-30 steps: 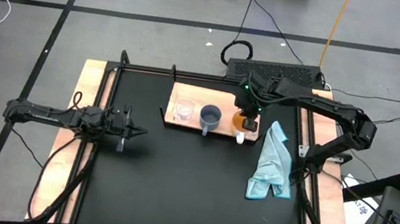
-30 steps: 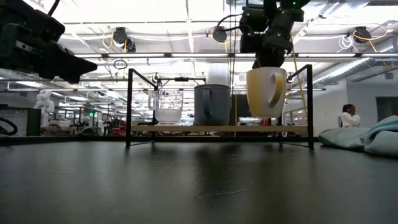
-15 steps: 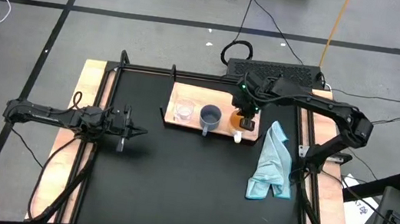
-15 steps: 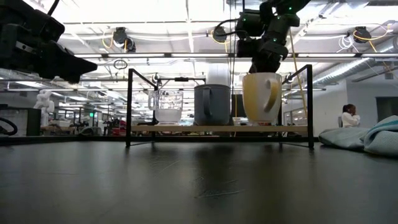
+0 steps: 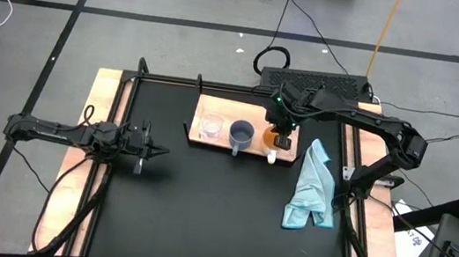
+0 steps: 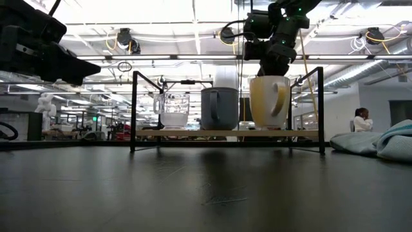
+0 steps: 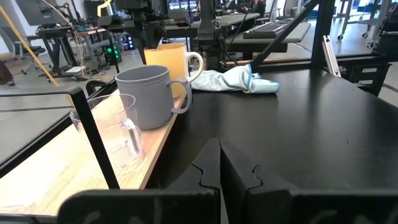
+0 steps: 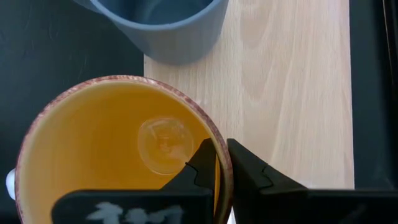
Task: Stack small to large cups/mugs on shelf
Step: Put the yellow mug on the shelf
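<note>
On the black surface [image 5: 202,205] the shelf [image 5: 220,109] already carries glass cup [image 5: 210,128], grey mug [image 5: 241,133] and orange mug [image 5: 278,140] in a row, the right gripper [image 8: 222,163] fingers pinching the orange mug's rim, release apparently remaining, while the left gripper [image 5: 145,148] waits closed, well apart.

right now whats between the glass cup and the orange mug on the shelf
The blue-grey mug stands between the glass cup and the orange mug on the shelf, clearest in the low view.
</note>
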